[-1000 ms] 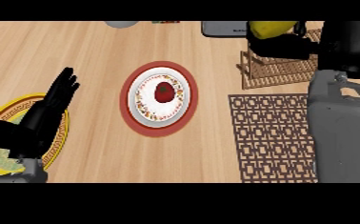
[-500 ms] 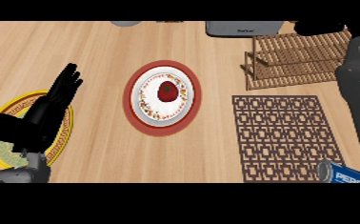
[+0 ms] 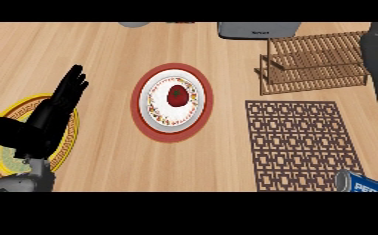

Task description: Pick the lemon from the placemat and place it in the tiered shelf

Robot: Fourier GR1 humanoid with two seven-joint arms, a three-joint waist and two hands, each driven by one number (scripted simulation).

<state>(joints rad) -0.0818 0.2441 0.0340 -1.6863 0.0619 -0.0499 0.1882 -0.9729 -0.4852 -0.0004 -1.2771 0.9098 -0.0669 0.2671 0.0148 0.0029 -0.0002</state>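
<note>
I log, from the head view:

- Counter: one, pale wood.
- Hands: one showing. The left hand sits at 9 o'clock from the centre plate, fingers straight and together, pointing to 1 o'clock, holding nothing. The right hand itself does not show. A grey arm stands along the edge at 3 o'clock, beside the shelf.
- Mats: two. A round red mat lies at centre. A brown lattice mat lies at 4 o'clock from it, apart from it.
- Plates: two. A white plate rests on the red mat. A yellow-rimmed plate lies at 8 o'clock, partly under the left hand.
- Red fruit: one, on the white plate.
- Shelf: one, slatted wood, at 2 o'clock, just above the lattice mat.
- Grey box: one, at 1 o'clock, at the far edge.
- Can: one, blue, at 4 o'clock, at the lattice mat's near corner.
- Lemon: I cannot make it out on either mat or on the shelf, so I cannot tell its place or how it lies relative to the left hand.
</note>
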